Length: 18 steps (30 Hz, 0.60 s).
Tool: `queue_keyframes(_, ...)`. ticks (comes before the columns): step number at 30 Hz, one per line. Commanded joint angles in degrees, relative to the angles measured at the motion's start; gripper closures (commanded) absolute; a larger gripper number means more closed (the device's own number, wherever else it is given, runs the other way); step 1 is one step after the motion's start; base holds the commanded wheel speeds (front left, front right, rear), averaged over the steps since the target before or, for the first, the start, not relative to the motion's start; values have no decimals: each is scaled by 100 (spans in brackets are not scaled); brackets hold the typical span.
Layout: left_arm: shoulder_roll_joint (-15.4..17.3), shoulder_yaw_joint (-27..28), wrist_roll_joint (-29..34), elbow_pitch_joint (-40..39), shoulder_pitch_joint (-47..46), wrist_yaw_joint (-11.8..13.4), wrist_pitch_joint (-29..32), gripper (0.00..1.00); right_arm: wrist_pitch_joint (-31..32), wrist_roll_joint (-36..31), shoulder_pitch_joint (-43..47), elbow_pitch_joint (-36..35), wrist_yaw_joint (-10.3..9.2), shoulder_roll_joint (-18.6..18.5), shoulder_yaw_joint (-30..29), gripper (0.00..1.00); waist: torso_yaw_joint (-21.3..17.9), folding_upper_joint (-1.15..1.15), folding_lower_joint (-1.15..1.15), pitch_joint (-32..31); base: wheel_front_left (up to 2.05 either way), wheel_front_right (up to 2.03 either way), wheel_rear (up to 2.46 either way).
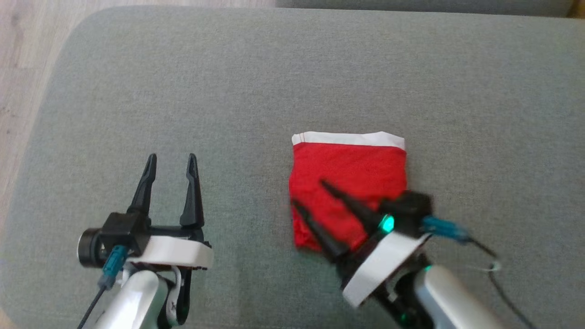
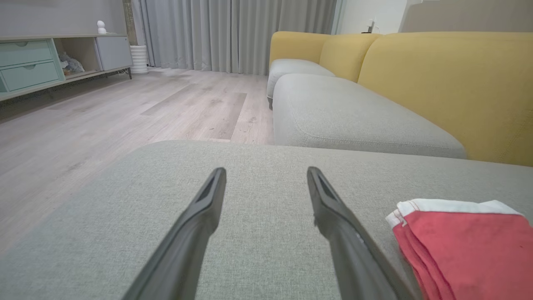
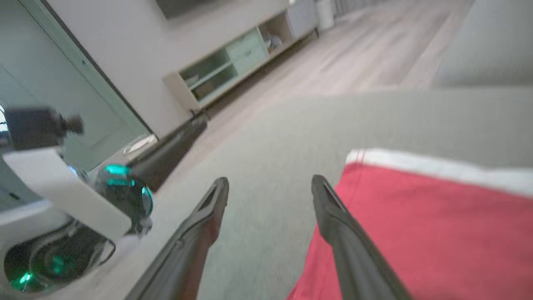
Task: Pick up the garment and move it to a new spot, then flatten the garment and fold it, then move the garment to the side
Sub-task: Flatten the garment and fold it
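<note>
The garment (image 1: 352, 160) is red with a white band along its far edge and lies folded into a small rectangle on the grey cushion (image 1: 274, 82). My right gripper (image 1: 308, 193) hovers over its near left corner, open, with nothing between its fingers. In the right wrist view this gripper (image 3: 270, 180) straddles the garment's (image 3: 437, 221) left edge, one finger over red cloth and one over grey cushion. My left gripper (image 1: 172, 157) stands open over bare cushion, well left of the garment. In the left wrist view the left gripper (image 2: 266, 171) has the garment (image 2: 466, 237) at its lower right.
The cushion's rounded left edge (image 1: 41, 137) drops to a wooden floor (image 2: 104, 112). A yellow sofa with grey seats (image 2: 354, 116) stands beyond the cushion. A low cabinet (image 2: 29, 66) lines the far wall. My left arm (image 3: 62, 187) is seen in the right wrist view.
</note>
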Motion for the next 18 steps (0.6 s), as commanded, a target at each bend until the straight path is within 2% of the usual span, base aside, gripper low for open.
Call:
queue_keyframes(1,94,236,-28,-146,-83,18,-83,0,-440,-88,-319,-433,-27,-79,-9,0,-56,0,0,-38,0,0,0)
queue_keyframes(4,144,285,-15,-154,-17,70,-118,0,-932,-427,-346,-684,-27,-225,-540,0,-157,0,0,-126,0,0,0)
queue_keyframes(7,220,335,11,-183,80,147,-135,0,-1118,-782,-185,-883,-27,-276,-1406,0,-258,0,0,-214,0,0,0)
queue_keyframes(12,400,464,73,-281,272,297,-173,0,-990,-1222,353,-1194,-27,-285,-2719,0,-408,0,0,-360,0,0,0)
queue_keyframes(13,400,464,73,-281,272,297,-173,0,-990,-1222,353,-1194,-27,-285,-2719,0,-408,0,0,-360,0,0,0)
queue_keyframes(16,546,499,115,-384,487,388,-147,0,-777,-1380,903,-1410,-27,-186,-3310,0,-492,0,0,-519,0,0,0)
queue_keyframes(18,619,491,126,-456,595,413,-94,0,-655,-1407,1179,-1503,-27,-112,-3429,0,-525,0,0,-612,0,0,0)
